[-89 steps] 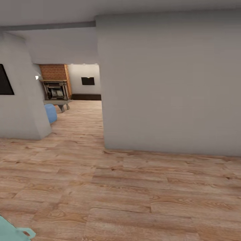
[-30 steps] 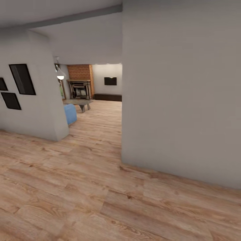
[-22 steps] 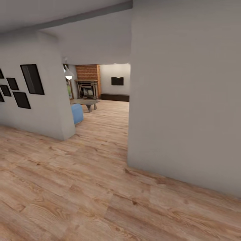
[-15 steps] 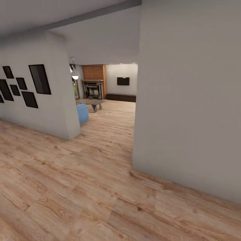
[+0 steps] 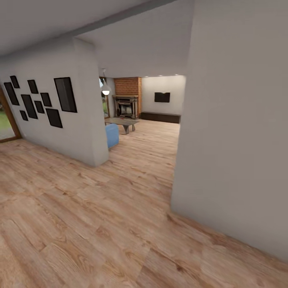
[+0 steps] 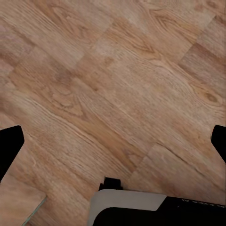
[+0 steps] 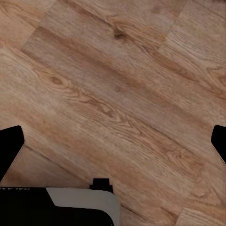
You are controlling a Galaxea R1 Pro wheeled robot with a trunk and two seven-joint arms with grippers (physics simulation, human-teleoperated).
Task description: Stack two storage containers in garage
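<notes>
Camera has swung since three seconds back: whole view shifted, the grey wall [image 5: 240, 132] slid toward the right and more of the picture wall [image 5: 52, 116] with its black frames [image 5: 66, 95] has come in at left; that is the robot turning, not things moving.

Task progress, judged: barely begun. Robot stands on the wood plank floor [image 5: 100, 224] of a hall, the living room [image 5: 148, 116] lies ahead through the opening. The teal edge of what looks like one storage container shows on the floor close by at left; where the other sits cannot be told; presumably inside that room. Fetching, carrying to the garage, stacking: all left.

Room to move: wide bare planks in front; the passage narrows between the grey wall's corner on the right and the picture wall's corner on the left. A blue sofa [image 5: 112, 135] end juts just past the left corner, with a low table [image 5: 122, 122] beyond and the brick fireplace [image 5: 127, 98] at the back.

Left gripper [image 6: 113, 146] spread wide, nothing between its fingers, planks beneath. Right gripper [image 7: 113, 143] likewise spread, holding nothing.
</notes>
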